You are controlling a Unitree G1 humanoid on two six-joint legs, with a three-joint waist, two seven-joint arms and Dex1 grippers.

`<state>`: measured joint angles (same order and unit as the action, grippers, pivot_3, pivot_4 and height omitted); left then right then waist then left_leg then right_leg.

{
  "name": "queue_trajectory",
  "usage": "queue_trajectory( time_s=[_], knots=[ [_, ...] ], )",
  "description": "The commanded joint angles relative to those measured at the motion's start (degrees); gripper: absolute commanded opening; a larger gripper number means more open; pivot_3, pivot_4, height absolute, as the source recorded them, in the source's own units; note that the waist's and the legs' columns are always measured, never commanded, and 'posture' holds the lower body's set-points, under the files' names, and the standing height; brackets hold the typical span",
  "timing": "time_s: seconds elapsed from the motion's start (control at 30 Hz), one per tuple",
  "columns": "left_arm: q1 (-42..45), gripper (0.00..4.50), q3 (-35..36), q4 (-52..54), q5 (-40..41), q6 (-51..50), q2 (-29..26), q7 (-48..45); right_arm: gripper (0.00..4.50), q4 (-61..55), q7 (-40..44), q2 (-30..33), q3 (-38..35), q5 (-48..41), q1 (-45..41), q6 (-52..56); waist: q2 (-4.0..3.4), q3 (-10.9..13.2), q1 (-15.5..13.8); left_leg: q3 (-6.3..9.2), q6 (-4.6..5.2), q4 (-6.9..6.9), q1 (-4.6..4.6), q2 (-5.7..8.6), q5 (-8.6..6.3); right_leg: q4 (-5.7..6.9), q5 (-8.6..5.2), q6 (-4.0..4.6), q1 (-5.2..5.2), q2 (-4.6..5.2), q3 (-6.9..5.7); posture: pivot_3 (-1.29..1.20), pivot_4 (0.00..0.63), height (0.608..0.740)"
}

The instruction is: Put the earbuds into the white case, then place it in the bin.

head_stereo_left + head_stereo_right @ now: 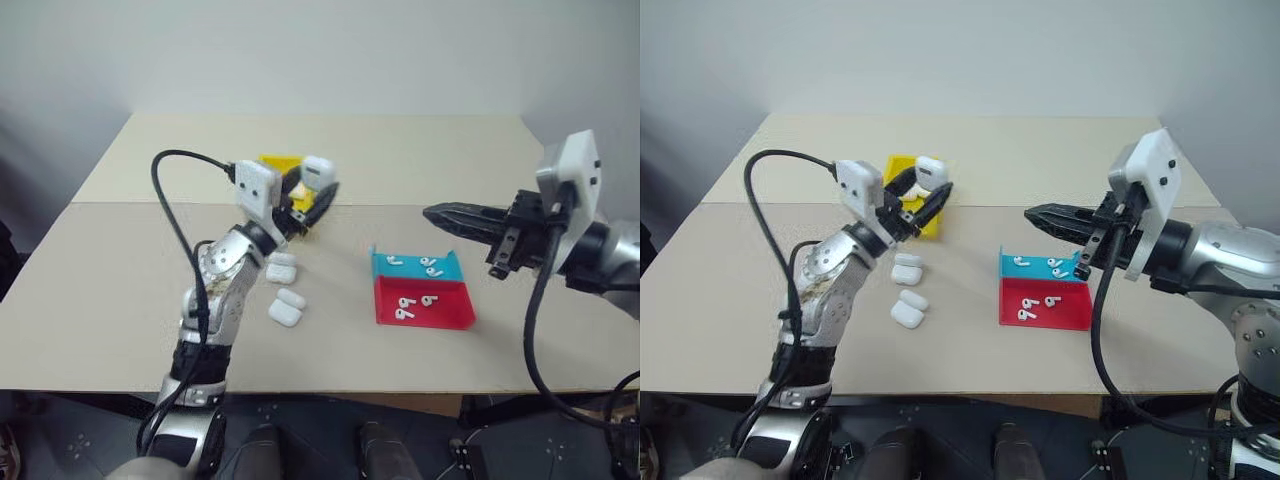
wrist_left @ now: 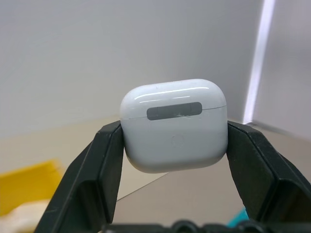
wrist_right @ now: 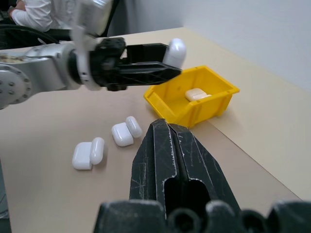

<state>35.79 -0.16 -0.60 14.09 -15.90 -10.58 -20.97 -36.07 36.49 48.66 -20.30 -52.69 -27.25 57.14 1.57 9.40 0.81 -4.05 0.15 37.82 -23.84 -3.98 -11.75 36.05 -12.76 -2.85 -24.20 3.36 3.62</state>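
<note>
L hand is clamped on the white case, lid shut, one finger on each side of it; the L wrist view shows the case squeezed between both black fingers. It's held up in the air right at the near-right edge of the bin, not yet inside. Bin sits at the far-left-centre of the surface, and one case already lies in it.

R hand is fully closed w/ nothing in it, hanging above the surface on the right, fingers pointing left toward the trays.

Near the L arm, two more cases lie on the surface; both look open, lids hinged back. Right of centre: teal tray w/ a few earbuds, and just nearer, touching it, red tray w/ a few more buds.

Progress, as I judge it: one case is binned, a second looks loaded and closed (can't see inside, so that's a guess) and is about to go in. Left for this one: carry it over the bin wall and let go. After that prob. more rounds remain, since buds are left in both trays and empty-looking cases wait on the surface.
</note>
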Motion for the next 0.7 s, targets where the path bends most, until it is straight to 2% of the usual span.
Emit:
queue_trajectory(
  time_s=[0.03,0.13,0.33,0.4,0.5,0.6,0.7],
  knots=[
    [5.8,3.09,-0.3,-9.7,-8.5,1.8,0.5,10.1,0.04,-2.7,-4.6,-1.4,0.1,-1.6,-0.2,-0.1,0.00,0.0,0.0,0.01,0.00,0.00,0.00,0.01,0.00,-0.02,0.00,0.00,-0.01,0.00,0.00,0.00,0.150,0.740],
    [10.0,3.09,0.6,-17.6,-11.0,3.4,1.5,14.5,0.04,-3.2,-6.7,-2.0,1.1,-2.1,-0.2,-0.2,0.00,0.0,-0.1,0.03,0.00,-0.02,-0.15,0.04,0.00,-0.09,0.06,0.06,-0.08,0.02,-0.01,0.00,0.150,0.740],
    [21.2,3.09,0.2,-39.8,-13.8,9.6,1.9,16.2,0.04,-3.7,-8.9,-2.2,2.2,-3.3,-0.1,-1.1,0.00,0.0,-0.2,0.14,0.00,-0.03,-0.42,0.07,0.00,-0.25,0.23,0.29,-0.20,0.05,-0.17,0.00,0.150,0.740],
    [23.8,3.64,-0.1,-44.4,-14.6,10.3,1.8,16.3,0.00,-4.1,-9.2,-2.0,2.1,-3.7,0.3,-1.3,0.00,0.0,-0.2,0.16,0.00,-0.04,-0.44,0.08,0.00,-0.27,0.23,0.29,-0.20,0.06,-0.19,0.00,0.150,0.740],
    [25.4,4.48,0.6,-46.7,-14.4,11.9,1.5,15.4,0.00,-5.0,-9.6,-2.0,1.7,-4.4,1.0,-1.6,0.00,0.0,-0.1,0.18,0.00,-0.06,-0.44,0.08,0.00,-0.27,0.23,0.29,-0.20,0.06,-0.22,0.00,0.150,0.740],
    [24.5,4.48,1.2,-44.7,-13.2,12.7,1.1,12.8,0.00,-5.6,-9.9,-2.0,1.5,-4.9,1.7,-2.0,0.00,0.0,-0.1,0.18,0.00,-0.08,-0.43,0.07,0.00,-0.25,0.23,0.29,-0.20,0.06,-0.21,0.00,0.150,0.740],
    [21.5,4.48,1.9,-37.9,-8.9,10.9,-0.3,3.2,0.00,-5.9,-9.7,-2.0,1.7,-5.1,2.3,-2.8,-0.01,0.0,0.0,0.19,0.00,-0.08,-0.42,0.07,0.00,-0.22,0.23,0.30,-0.20,0.06,-0.22,0.00,0.150,0.740]
  ],
)
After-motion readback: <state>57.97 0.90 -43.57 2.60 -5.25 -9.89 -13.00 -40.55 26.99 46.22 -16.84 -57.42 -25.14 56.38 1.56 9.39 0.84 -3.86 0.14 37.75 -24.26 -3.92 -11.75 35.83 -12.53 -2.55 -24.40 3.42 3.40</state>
